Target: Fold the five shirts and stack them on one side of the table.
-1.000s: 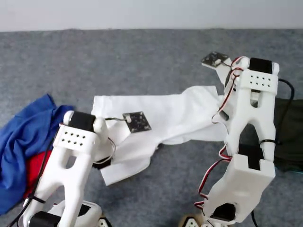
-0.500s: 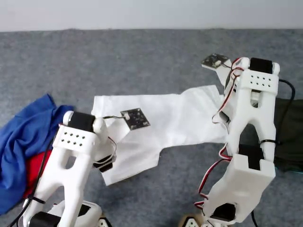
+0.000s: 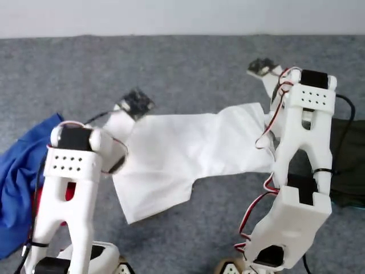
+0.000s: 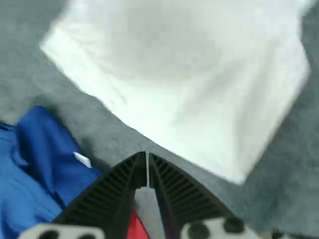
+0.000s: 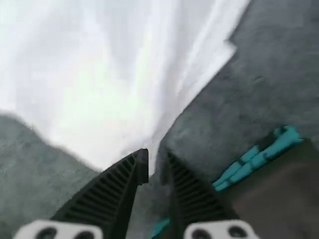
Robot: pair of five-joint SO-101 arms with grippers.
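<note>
A white shirt [image 3: 188,148] lies spread across the middle of the grey table. My left gripper [image 4: 147,162] is shut with nothing in it and hangs over bare table, between the white shirt's [image 4: 189,74] left edge and the blue shirt [image 4: 35,164]. My right gripper [image 5: 155,167] sits at the right edge of the white shirt [image 5: 99,74]. Its fingers are closing on a point of that cloth. In the high view the left arm [image 3: 71,165] stands at the shirt's left side and the right arm [image 3: 302,131] at its right side.
A crumpled blue shirt [image 3: 20,171] with a red shirt [image 3: 39,200] under it lies at the left edge. A dark green shirt [image 3: 348,165] lies at the right edge beneath the right arm. Bare table stretches behind the white shirt.
The left arm has let go of the white shirt's lower left part and swung back and to the left. The shirt now lies flatter, and the right arm has kept still.
</note>
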